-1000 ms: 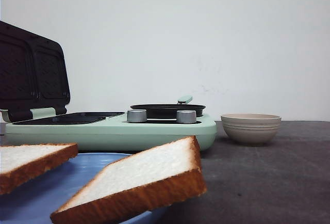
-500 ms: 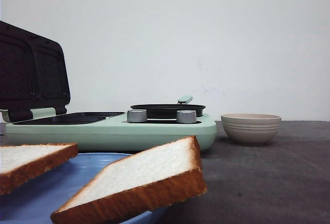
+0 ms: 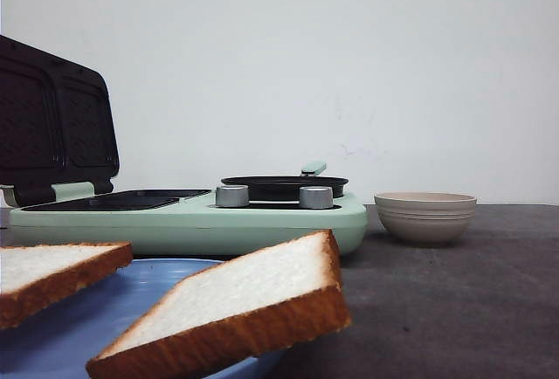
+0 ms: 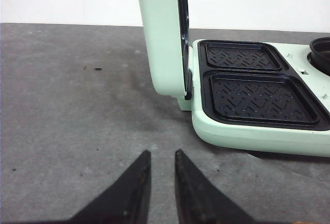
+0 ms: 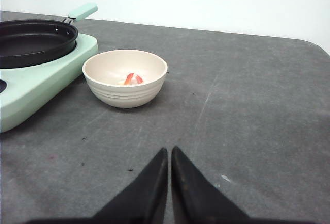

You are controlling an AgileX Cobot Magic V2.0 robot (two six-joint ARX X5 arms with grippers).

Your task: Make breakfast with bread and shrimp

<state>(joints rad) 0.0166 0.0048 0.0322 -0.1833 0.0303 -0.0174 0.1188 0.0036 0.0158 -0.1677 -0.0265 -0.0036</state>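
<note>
Two slices of white bread with brown crust, one (image 3: 236, 300) toward the middle and one (image 3: 48, 270) at the left, lie on a blue plate (image 3: 61, 335) at the near left of the table. A red and white shrimp (image 5: 133, 79) sits inside a beige bowl (image 5: 125, 94), which also shows in the front view as the beige bowl (image 3: 425, 220) to the right of the cooker. My left gripper (image 4: 162, 153) hovers over bare table near the cooker's open lid (image 4: 162, 33), its fingers a little apart and empty. My right gripper (image 5: 169, 149) is shut and empty, short of the bowl.
A mint-green breakfast maker (image 3: 192, 222) stands mid-table with its lid (image 3: 52, 121) raised. Its two black grill plates (image 4: 260, 99) are bare. A black pan (image 5: 31, 41) with a green handle sits on its right half. A white wall runs behind the grey table.
</note>
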